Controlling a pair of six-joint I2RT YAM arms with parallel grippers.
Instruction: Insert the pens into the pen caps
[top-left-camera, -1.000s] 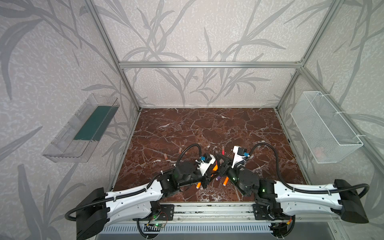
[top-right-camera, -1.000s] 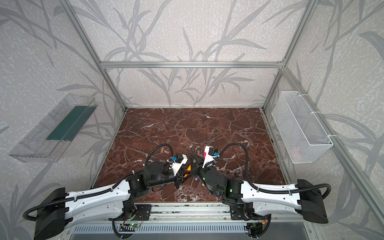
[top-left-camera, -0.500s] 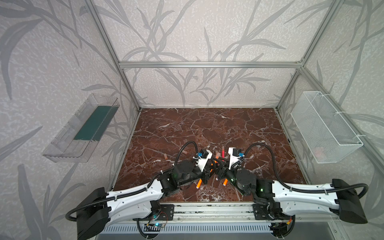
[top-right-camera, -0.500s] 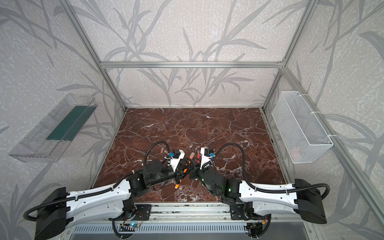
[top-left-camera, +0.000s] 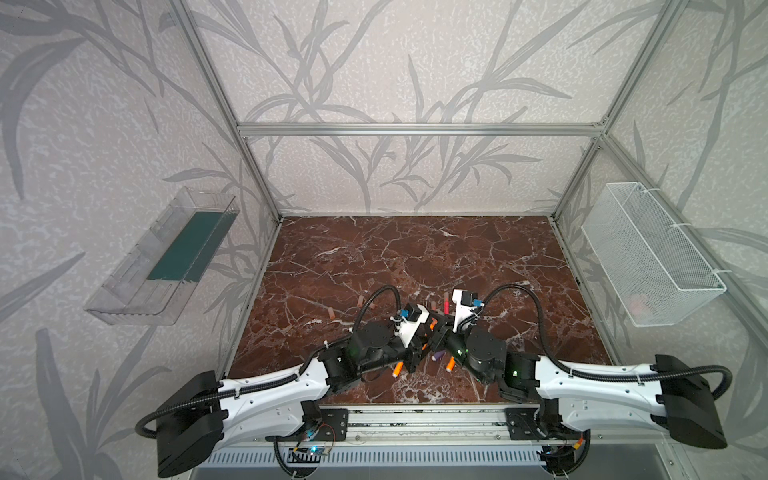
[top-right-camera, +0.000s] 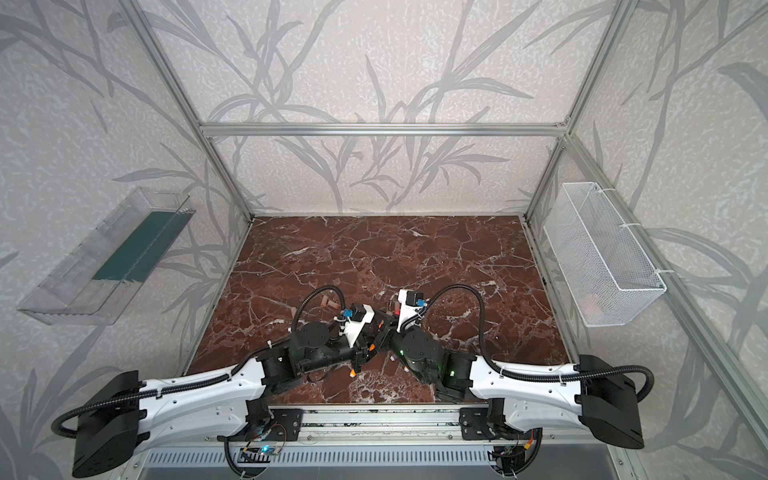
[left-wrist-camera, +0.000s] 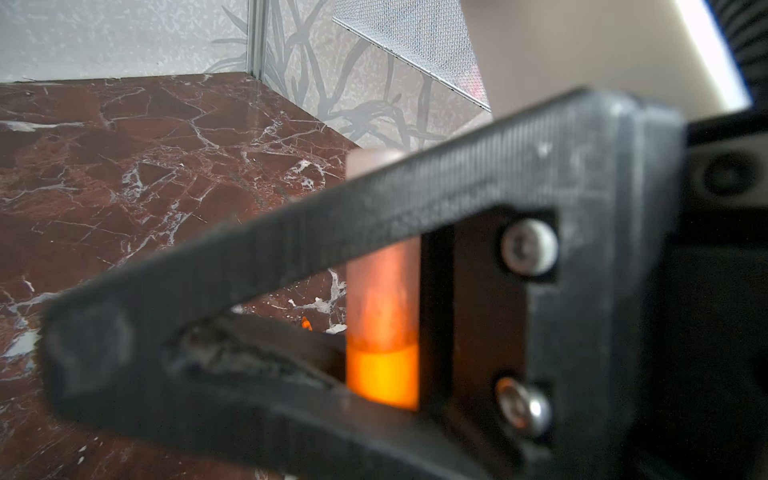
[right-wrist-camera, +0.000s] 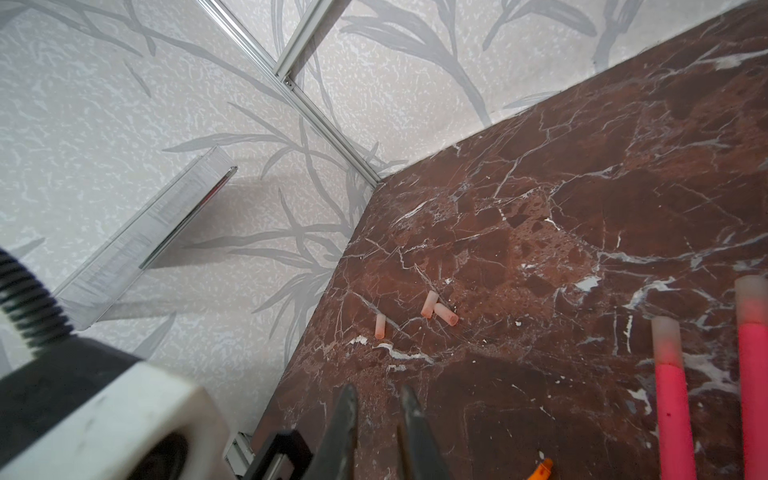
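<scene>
Orange pen (left-wrist-camera: 382, 374) is clamped deep in the shut left pincer (left-wrist-camera: 137, 328), with a peach cap (left-wrist-camera: 382, 286) seated over its tip, presumably so that it is steadied for pressing. Right pincer (right-wrist-camera: 378, 419) is closed on something, most likely. Three loose caps (right-wrist-camera: 432, 305) are seen lying on the desk (right-wrist-camera: 582, 166).

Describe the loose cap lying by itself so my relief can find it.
On the marble table, towards its left wall, lie three pale loose caps. A pair touches at the ends; the lone cap lies apart, nearest that wall.
</scene>
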